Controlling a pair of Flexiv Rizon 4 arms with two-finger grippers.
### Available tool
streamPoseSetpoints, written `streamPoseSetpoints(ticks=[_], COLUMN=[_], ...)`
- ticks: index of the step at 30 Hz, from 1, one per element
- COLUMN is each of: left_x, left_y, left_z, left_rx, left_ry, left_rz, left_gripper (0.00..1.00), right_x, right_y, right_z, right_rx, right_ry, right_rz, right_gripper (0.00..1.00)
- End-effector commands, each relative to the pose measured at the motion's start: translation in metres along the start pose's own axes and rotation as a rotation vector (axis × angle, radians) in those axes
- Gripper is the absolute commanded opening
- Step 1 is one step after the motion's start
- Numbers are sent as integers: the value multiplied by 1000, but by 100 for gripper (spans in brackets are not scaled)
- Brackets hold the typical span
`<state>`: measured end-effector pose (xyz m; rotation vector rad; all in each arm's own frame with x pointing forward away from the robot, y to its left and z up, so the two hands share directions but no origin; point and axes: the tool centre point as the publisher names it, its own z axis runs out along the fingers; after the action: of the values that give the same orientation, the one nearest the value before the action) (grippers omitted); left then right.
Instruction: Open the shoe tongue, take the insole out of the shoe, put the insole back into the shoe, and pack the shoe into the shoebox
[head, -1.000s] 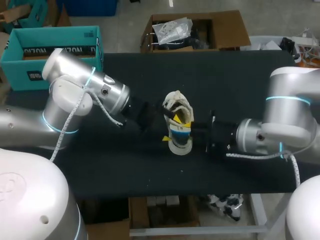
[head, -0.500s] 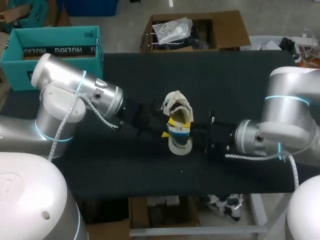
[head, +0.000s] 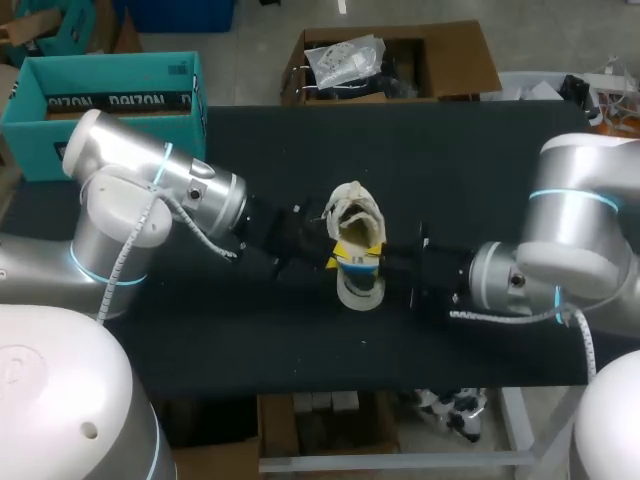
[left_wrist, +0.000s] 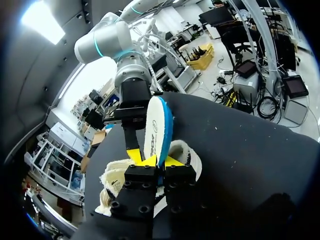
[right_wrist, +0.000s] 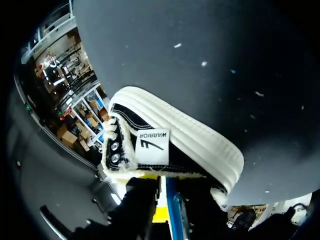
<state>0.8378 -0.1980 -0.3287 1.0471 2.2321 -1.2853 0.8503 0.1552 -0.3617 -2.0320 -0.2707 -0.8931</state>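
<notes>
The white fleece-lined shoe lies mid-table with its black side and white sole toward my right arm. The white insole with a blue edge stands on edge, sticking out of the shoe's opening. My left gripper is shut on the insole's lower edge, both yellow tips pinching it. My right gripper comes in from the other side with the insole edge between its fingers. One of its fingers stands slightly off the insole's face, so it is open. The teal shoebox sits open at the far left.
The black table top stretches bare behind and to the right of the shoe. The left arm's big elbow lies between the shoebox and the shoe.
My left gripper has moved in toward the shoe and shut on the insole. The right arm has stayed in place, and its fingers have eased apart a little.
</notes>
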Motion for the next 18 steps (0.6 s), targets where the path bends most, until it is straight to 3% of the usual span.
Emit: streamPoseSetpoints(ticks=[1, 6, 12, 18], left_x=[1, 2, 1, 0], left_y=[2, 3, 3, 8], left_z=[3, 5, 8, 10], left_rx=[2, 4, 6, -14], left_ry=[-10, -13, -16, -22], left_rz=[4, 10, 14, 15], left_gripper=[0, 0, 0, 0], right_x=[-2, -5, -6, -8], right_y=[-15, -26, -31, -25], right_z=[-8, -17, -18, -12], right_rx=[-38, -47, -21, 1], right_ry=[-2, 2, 13, 21], right_rz=[-13, -27, -32, -41], right_gripper=[47, 34, 0, 0])
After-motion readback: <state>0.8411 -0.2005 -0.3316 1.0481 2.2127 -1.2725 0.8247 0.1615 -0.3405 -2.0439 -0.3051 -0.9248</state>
